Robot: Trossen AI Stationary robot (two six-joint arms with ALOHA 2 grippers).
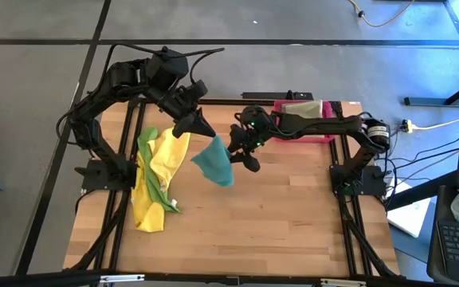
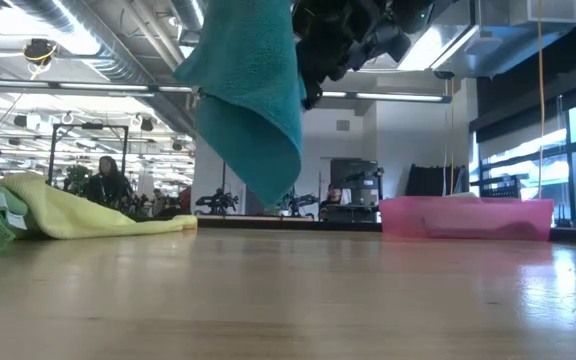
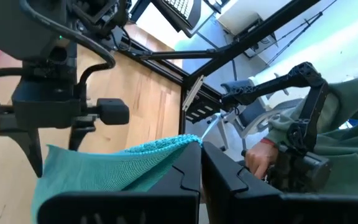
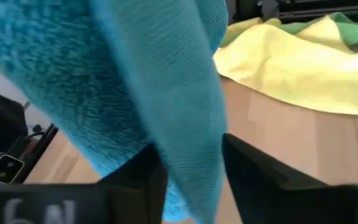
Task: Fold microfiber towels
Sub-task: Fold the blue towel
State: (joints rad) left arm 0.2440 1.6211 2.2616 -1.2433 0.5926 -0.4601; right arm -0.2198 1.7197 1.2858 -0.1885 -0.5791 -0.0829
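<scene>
- One teal towel (image 1: pixel 214 163) is hanging in the air over the middle of the table (image 1: pixel 277 215), clear of the wood — in the low view its lower edge is dangling well above the surface.
- The left gripper (image 1: pixel 200 127) is pinching the teal towel's upper corner; in its wrist view its fingers (image 3: pixel 185 177) are pressed together with the cloth's edge caught between them.
- The right gripper (image 1: pixel 242 153) is sitting at the towel's other side. In its wrist view the cloth is draping down between its two fingers (image 4: pixel 260 171), which are standing apart on either side of it; whether they are gripping it, I cannot tell.
- A heap of towels is lying on the table's left side: yellow cloth (image 1: pixel 159 167) — how many pieces I cannot tell — with a bright green towel (image 1: pixel 147 139) showing through it.
- One pink tray (image 1: pixel 327 130) is resting at the table's far right edge, behind the right arm.
- Something pale olive green (image 1: pixel 303 108) is lying in the tray; its shape is partly hidden by the arm.
- In the left wrist view, a person's hand (image 3: pixel 260 158) and a green sleeve are showing beyond the table.
</scene>
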